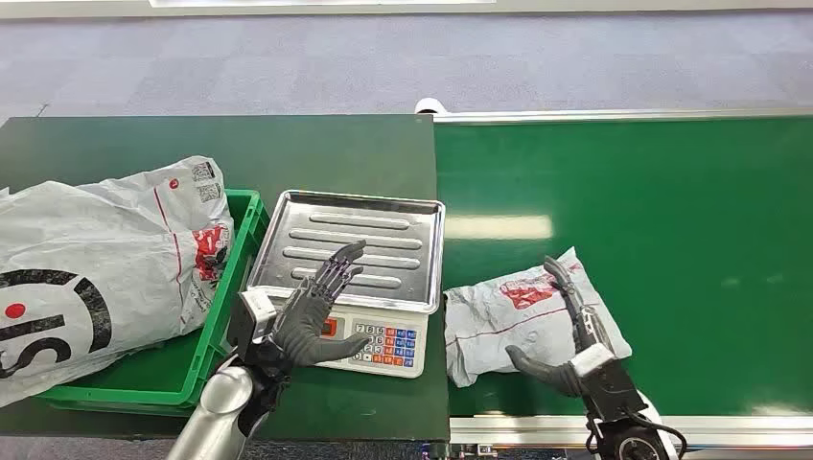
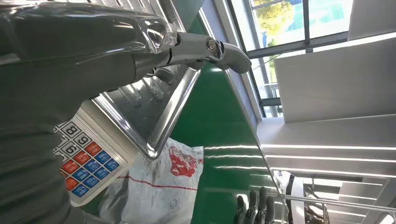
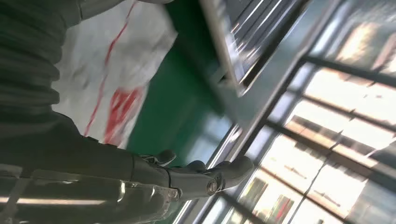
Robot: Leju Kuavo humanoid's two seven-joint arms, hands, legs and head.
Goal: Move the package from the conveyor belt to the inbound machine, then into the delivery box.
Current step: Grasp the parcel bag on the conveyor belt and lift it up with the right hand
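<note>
package: white poly mailer with red print, lying flat on the green conveyor belt, at the belt's near-left corner, just beside the scale's right edge
delivery box: green crate at the dark table's left end, a large white bag draped over and into it
left hand: hovers over the scale's keypad and the near edge of its tray, fingers spread, holding nothing
inbound machine: weighing scale with steel tray at the table's right edge, between crate and belt; tray bare
right hand: on the package, fingers laid along its top on the right side, thumb at the near edge; open and moving away, not grasping
long axis: package runs roughly left-right along the belt, slightly slanted
key relation: package sits under the right hand; scale tray lies to its left and a little farther back
nearer hand: right, by judgement; left is well apart from the package
next move, judged: right hand withdraws, leaving the package on the belt
</note>
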